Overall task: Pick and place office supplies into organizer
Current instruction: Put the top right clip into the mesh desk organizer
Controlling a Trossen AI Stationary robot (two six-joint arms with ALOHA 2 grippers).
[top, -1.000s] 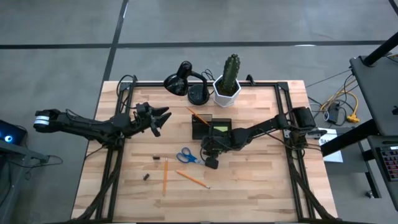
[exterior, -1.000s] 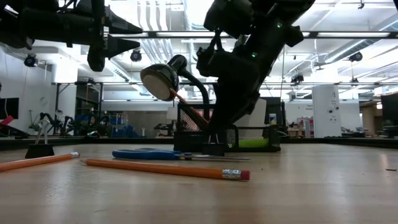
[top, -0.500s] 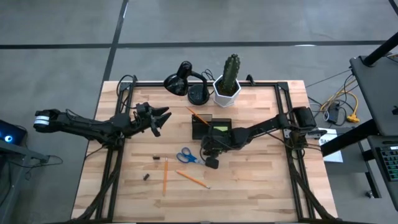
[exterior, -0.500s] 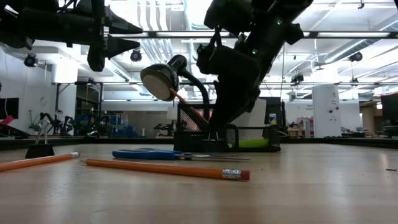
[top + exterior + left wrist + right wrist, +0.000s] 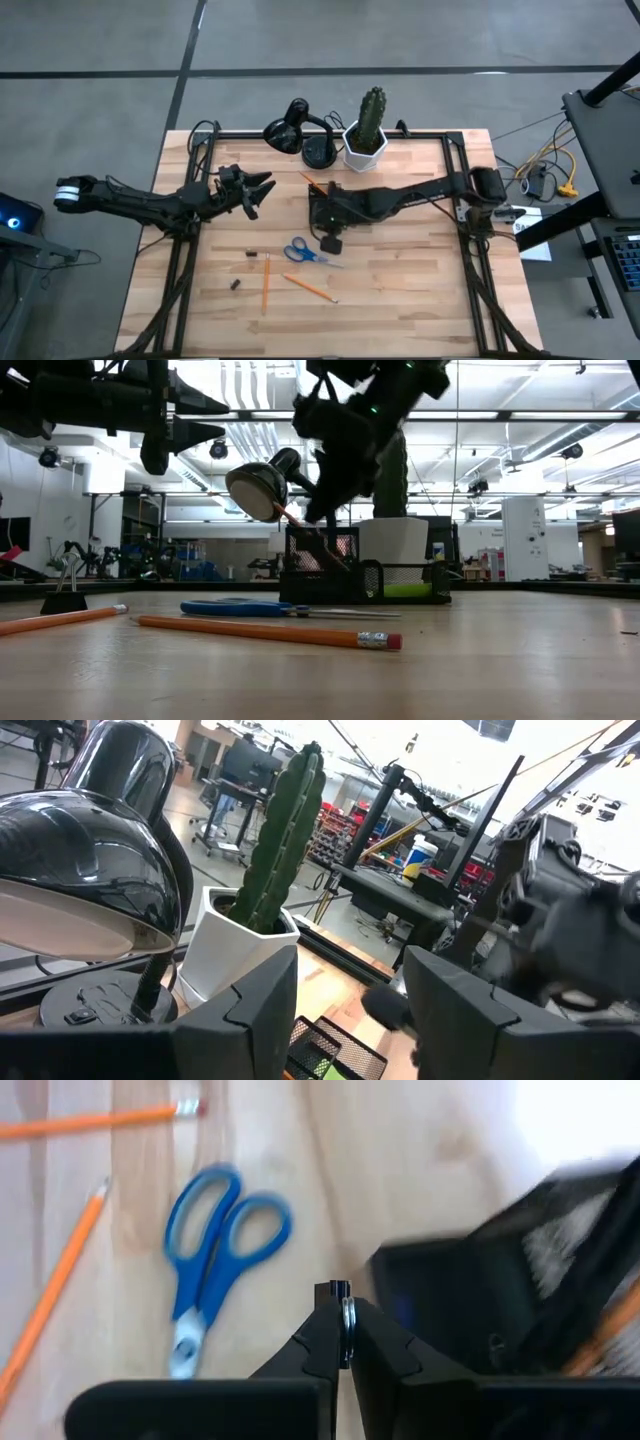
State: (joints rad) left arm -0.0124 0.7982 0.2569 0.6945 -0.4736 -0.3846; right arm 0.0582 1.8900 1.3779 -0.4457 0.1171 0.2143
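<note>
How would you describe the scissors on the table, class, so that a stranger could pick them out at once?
Start at the black mesh organizer near the middle of the wooden table. On the bare wood just in front of it, towards the table's near edge, lie the scissors, flat. Unlike the thin orange pencils beside them, they have two blue loop handles and short silver blades.

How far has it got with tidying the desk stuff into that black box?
Done: one pencil and the green sticky pad sit in the organizer. In hand: the right gripper, shut on a small metal-looped clip, hangs beside the organizer. Left: scissors, two pencils and two dark bits lie on the table. The left gripper waits open at the left.
</note>
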